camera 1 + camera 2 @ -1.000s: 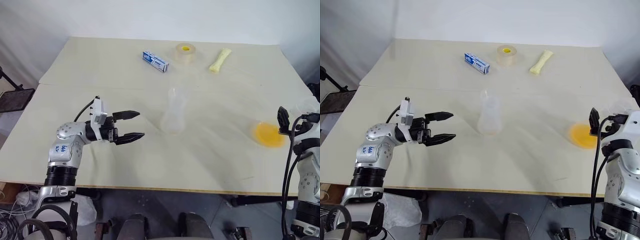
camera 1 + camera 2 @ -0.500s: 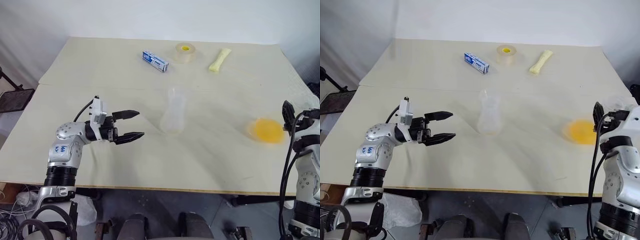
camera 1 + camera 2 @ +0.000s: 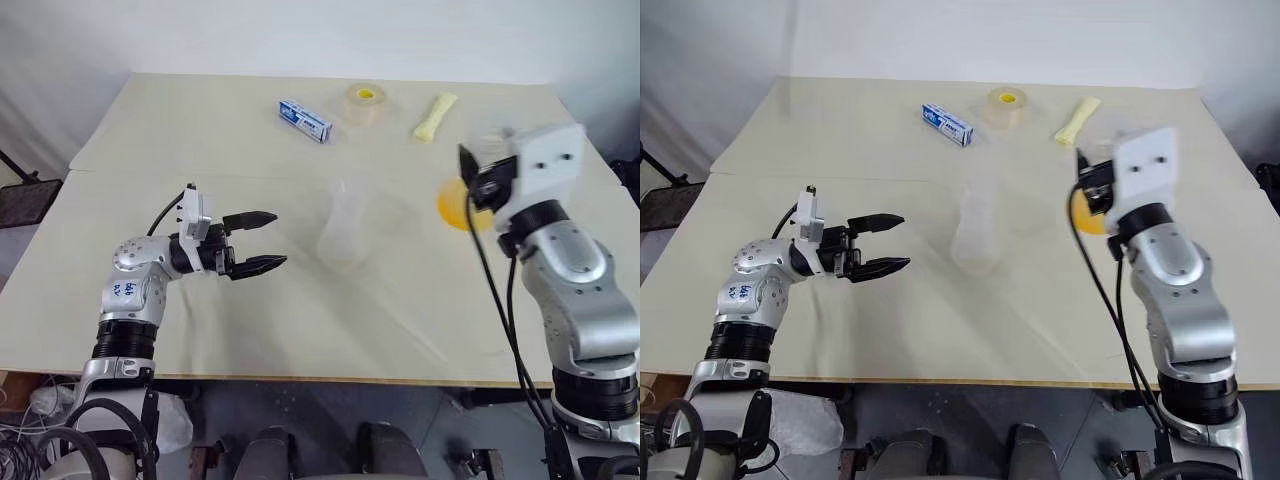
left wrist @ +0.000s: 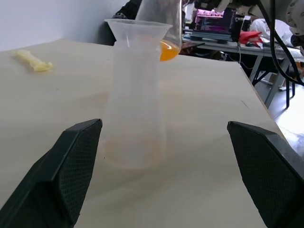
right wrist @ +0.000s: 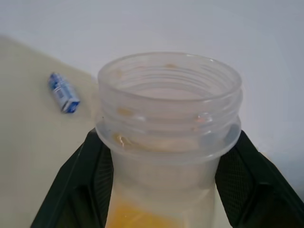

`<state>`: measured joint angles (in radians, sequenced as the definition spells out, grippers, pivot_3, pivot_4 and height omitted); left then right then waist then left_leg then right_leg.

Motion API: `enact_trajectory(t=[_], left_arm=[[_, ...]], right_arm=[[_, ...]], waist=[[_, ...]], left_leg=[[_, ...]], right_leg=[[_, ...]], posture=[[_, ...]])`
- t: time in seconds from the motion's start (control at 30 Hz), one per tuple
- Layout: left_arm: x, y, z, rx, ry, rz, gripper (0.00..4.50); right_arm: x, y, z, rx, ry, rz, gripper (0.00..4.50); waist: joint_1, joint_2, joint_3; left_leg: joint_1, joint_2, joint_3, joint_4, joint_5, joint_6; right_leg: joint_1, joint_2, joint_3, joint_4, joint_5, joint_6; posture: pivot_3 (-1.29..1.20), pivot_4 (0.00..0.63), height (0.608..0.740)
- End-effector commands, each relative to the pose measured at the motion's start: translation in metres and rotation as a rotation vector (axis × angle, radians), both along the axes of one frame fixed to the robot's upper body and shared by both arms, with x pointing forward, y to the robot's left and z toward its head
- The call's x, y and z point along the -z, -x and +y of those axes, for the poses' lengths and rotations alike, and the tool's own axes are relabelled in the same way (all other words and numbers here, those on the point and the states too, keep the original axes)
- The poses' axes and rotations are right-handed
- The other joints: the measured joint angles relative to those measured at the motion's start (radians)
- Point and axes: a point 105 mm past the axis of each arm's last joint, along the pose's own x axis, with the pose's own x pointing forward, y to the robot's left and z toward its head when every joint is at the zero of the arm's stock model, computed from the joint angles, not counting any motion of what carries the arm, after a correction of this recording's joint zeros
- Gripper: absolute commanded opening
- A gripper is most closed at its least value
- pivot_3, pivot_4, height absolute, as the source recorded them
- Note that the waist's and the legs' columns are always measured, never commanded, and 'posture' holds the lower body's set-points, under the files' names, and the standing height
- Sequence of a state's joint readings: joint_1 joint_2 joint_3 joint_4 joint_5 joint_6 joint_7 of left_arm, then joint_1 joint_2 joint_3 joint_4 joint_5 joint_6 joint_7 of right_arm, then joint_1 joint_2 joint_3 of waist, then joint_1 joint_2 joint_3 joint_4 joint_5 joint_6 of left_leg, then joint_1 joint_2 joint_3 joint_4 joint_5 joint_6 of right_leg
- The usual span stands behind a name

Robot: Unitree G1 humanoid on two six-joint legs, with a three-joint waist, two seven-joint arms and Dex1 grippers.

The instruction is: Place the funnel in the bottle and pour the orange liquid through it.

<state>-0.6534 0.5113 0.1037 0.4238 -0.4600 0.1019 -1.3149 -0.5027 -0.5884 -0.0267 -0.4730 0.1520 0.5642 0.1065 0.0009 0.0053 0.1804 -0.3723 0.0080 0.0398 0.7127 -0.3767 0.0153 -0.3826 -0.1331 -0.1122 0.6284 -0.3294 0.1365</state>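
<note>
- Head views: one bottle (image 3: 345,232) is seen standing upright near the middle of the desk (image 3: 300,320), and it is taken as the landmark. One funnel (image 3: 975,190) is judged to sit already in its neck, though it is hard to make out here. To the bottle's left, apart from it, the left gripper (image 3: 262,241) is held level with its jaws spread and empty. To the bottle's right, raised off the desk, the right gripper (image 3: 478,180) is seen with one cup (image 3: 460,205) holding the orange liquid (image 3: 452,208). Beyond the bottle lie one blue box (image 3: 305,120), one tape roll (image 3: 364,102) and one pale yellow stick (image 3: 433,116).
- Left wrist view: the funnel (image 4: 137,29) is seen seated in the bottle (image 4: 135,109), its mouth wide. The bottle is judged light, thin-walled and easily tipped; its lower body would be the place to steady it. The cup (image 4: 164,23) hangs just beyond the funnel's rim, the orange liquid (image 4: 167,50) pooled at its bottom.
- Right wrist view: the jaws are seen pressed on the cup (image 5: 168,128) below its threaded rim. The cup is judged smooth and slightly yielding, so a firm grip low on the wall suits it. The liquid (image 5: 137,219) is shallow and would slosh if tilted fast.
</note>
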Motion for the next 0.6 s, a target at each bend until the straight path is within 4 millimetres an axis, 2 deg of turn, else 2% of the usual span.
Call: enact_trajectory(t=[0.03, 0.23, 0.43, 0.6], left_arm=[[-0.008, -0.001, 0.002, 0.025, -0.013, -0.038, 4.50], [-0.009, 0.001, 0.007, 0.055, -0.014, -0.031, 4.50], [-0.011, 0.002, 0.009, 0.067, -0.012, -0.033, 4.50], [-0.012, 0.002, 0.009, 0.065, -0.007, -0.038, 4.50]], right_arm=[[-0.013, 0.006, 0.031, -0.028, 0.261, -0.138, 2.46], [-0.018, 0.002, 0.062, -0.063, 0.523, -0.259, 2.46], [-0.017, -0.010, 0.074, -0.080, 0.700, -0.328, 2.46], [-0.020, -0.016, 0.078, -0.101, 0.764, -0.374, 2.46]], waist=[[-0.003, 0.000, 0.000], [-0.009, 0.000, 0.000], [-0.008, 0.000, 0.000], [-0.011, 0.000, 0.000]], left_leg=[[0.000, -0.001, 0.000, 0.000, 0.000, 0.000], [0.000, 0.000, 0.002, -0.001, 0.000, 0.000], [0.000, 0.000, 0.001, -0.001, 0.000, 0.000], [0.000, 0.000, 0.001, -0.002, 0.000, 0.000]], right_leg=[[0.000, -0.001, 0.000, 0.000, 0.000, 0.000], [-0.002, 0.000, -0.001, 0.000, 0.000, 0.000], [-0.002, 0.000, -0.001, 0.000, 0.000, 0.000], [-0.002, 0.000, -0.001, 0.000, 0.000, 0.000]], posture=[[0.00, 0.150, 0.740], [0.00, 0.150, 0.740], [0.00, 0.150, 0.740], [0.00, 0.150, 0.740]])
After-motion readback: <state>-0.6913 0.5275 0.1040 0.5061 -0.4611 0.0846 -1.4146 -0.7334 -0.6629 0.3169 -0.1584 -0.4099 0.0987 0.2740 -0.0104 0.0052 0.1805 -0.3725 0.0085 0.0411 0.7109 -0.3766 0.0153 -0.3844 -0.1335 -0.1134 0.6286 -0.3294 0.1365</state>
